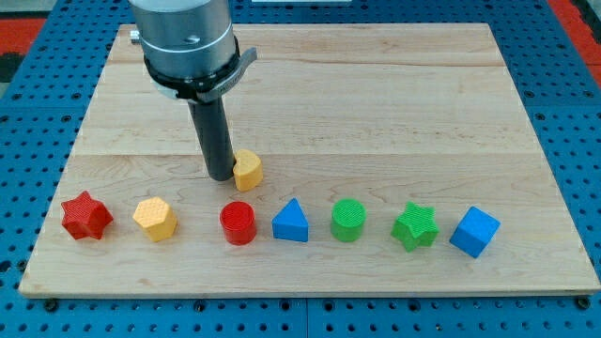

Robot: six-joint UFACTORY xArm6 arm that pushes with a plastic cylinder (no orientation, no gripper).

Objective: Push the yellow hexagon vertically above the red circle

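We are resting my tip [222, 175] against a yellow heart-like block [247, 170] (above red circle [238, 222]); yellow hexagon [155, 219] lying apart, leftward.

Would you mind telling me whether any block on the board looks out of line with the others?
One does: a small yellow block sits above the row, touching my tip on its right, just above the red circle. The rest, including the yellow hexagon, form one even row. Nothing looks damaged.
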